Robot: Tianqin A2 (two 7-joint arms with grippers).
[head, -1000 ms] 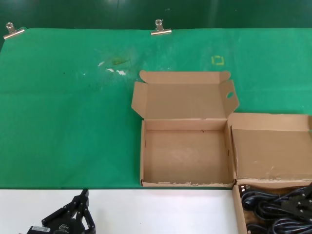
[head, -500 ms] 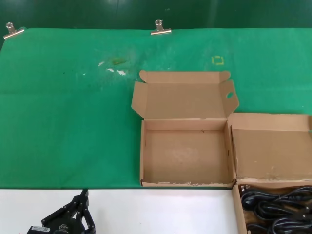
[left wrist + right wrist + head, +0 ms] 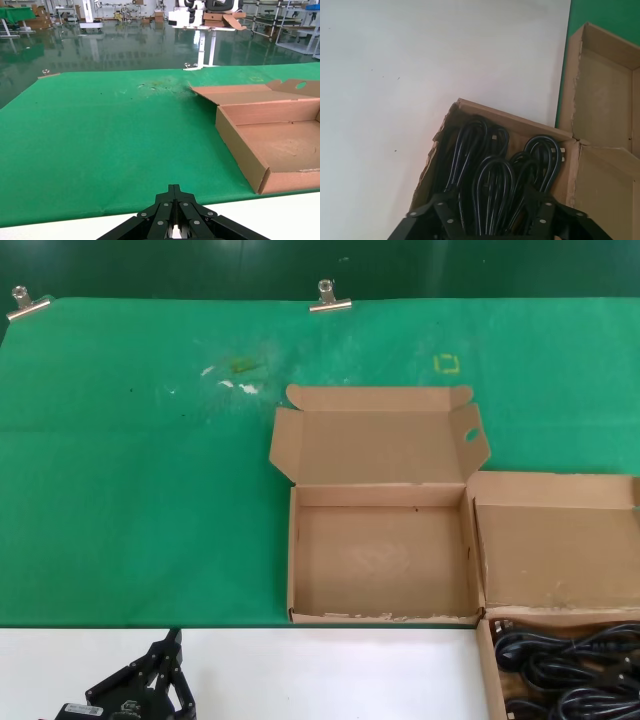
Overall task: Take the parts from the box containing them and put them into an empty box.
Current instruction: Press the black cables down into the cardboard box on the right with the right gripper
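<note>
1. Your right gripper hangs over the box containing them; its fingers are spread wide, holding nothing.
2. The parts, black looped cables, lie in that box directly beneath and between those fingers, loops pointing away from them. In the head view the same cables show at the lower right corner.
3. An empty box sits open on the green mat, just beside the cable box and beyond your right fingertips; its lid flap has a round hole.
4. Your left gripper is parked low over the white table edge, fingers pressed together, the empty box ahead and to one side of them.
</note>
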